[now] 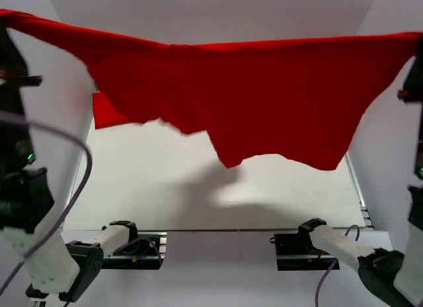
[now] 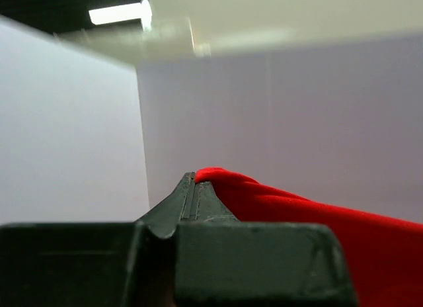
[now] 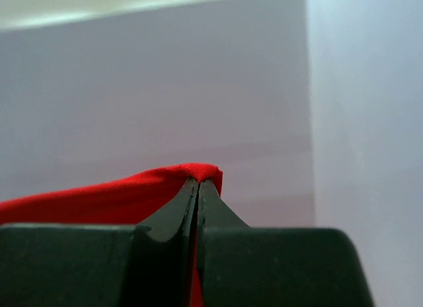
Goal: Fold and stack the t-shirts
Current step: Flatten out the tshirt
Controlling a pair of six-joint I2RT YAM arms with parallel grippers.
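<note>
Top external: red t-shirt (image 1: pixel 251 95) aloft

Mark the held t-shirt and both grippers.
t-shirt (image 1: pixel 264 102), top view, middle of the hanging cloth.
left gripper (image 2: pixel 195 182), left wrist view, closed fingertips pinching the cloth edge.
right gripper (image 3: pixel 198 184), right wrist view, closed fingertips pinching the cloth edge.

t-shirt (image 1: pixel 264 102) corners cut off at side edges, table (image 1: pixel 165 181) far end hidden

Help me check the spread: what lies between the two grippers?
A red t-shirt hangs stretched from the left gripper to the right gripper, both shut on it; the top view shows the span.
</note>
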